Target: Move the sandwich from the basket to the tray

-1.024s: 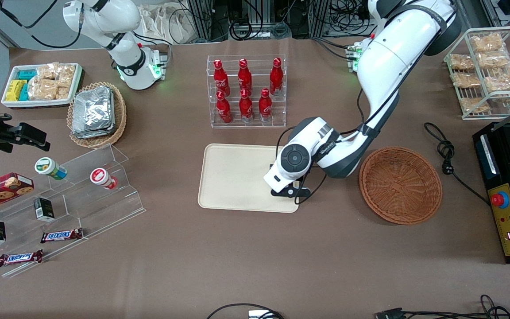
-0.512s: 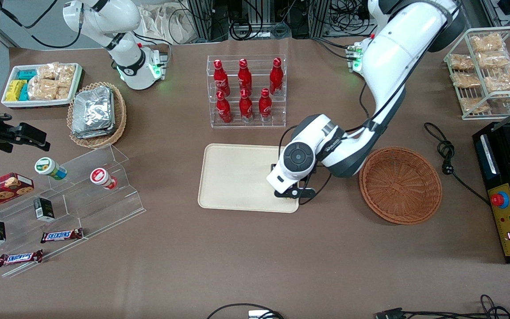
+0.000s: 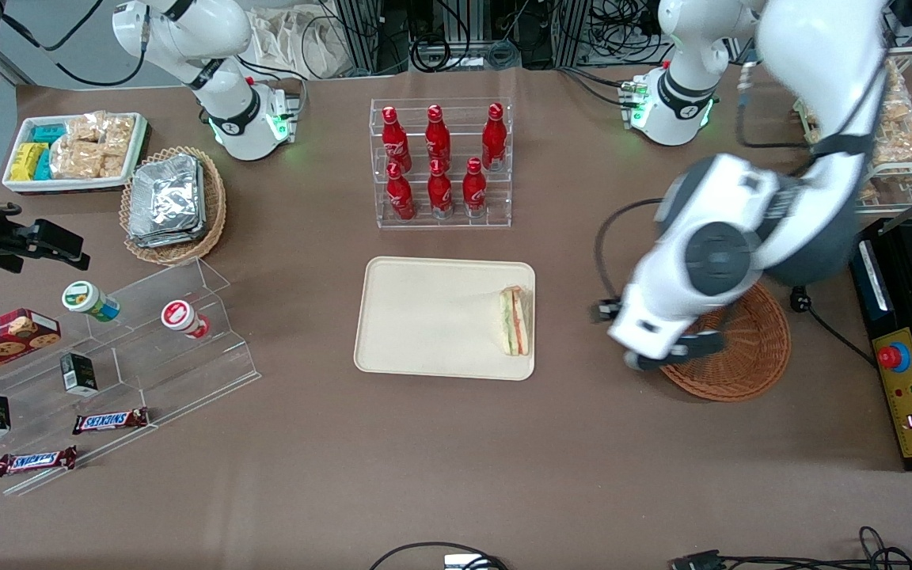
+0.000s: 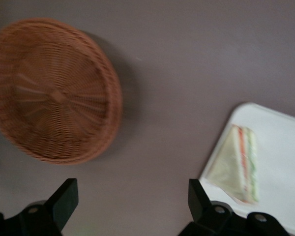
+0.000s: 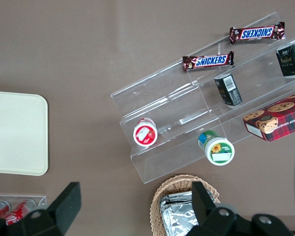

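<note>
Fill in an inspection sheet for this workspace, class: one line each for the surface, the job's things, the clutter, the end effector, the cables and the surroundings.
Surface: brown table, no spills seen.
Job's things: sandwich lies on the tray, at the tray's end nearest the basket; nothing seen in the basket.
Clutter: bottle rack, foil packets, acrylic snack stand, wire snack rack.
End effector: left arm's end effector open, holding nothing, above bare table between basket and tray.
Cables: black power cord on the table beside the basket; more cable ends at the table edge nearest the front camera.
Surroundings: black control box at the working arm's end.
</note>
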`<move>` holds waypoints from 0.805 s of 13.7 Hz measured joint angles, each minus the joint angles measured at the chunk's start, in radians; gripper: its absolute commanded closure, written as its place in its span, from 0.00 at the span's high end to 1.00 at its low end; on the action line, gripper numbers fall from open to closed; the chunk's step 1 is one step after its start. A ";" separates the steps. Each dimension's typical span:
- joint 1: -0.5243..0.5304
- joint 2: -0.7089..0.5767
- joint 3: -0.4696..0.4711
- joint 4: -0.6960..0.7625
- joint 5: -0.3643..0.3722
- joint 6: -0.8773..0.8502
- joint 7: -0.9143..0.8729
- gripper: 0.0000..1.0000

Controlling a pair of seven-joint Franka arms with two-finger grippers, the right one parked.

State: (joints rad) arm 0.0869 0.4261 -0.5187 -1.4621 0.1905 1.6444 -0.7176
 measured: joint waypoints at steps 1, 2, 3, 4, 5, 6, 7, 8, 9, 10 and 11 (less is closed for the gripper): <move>0.045 -0.037 0.000 -0.037 -0.009 0.009 0.038 0.99; 0.081 -0.081 0.005 -0.077 -0.032 0.018 0.096 0.99; 0.101 -0.132 0.032 -0.117 -0.062 0.021 0.168 0.99; 0.099 -0.186 0.094 -0.155 -0.092 0.021 0.248 0.99; 0.093 -0.240 0.168 -0.191 -0.119 0.021 0.341 0.99; 0.087 -0.283 0.232 -0.218 -0.134 0.021 0.422 0.99; 0.080 -0.314 0.286 -0.238 -0.142 0.020 0.492 0.99; 0.062 -0.333 0.339 -0.249 -0.147 0.015 0.549 0.99; 0.037 -0.342 0.390 -0.255 -0.152 0.009 0.592 0.99; 0.021 -0.343 0.424 -0.256 -0.154 0.008 0.618 1.00; 0.015 -0.342 0.440 -0.256 -0.154 0.011 0.632 1.00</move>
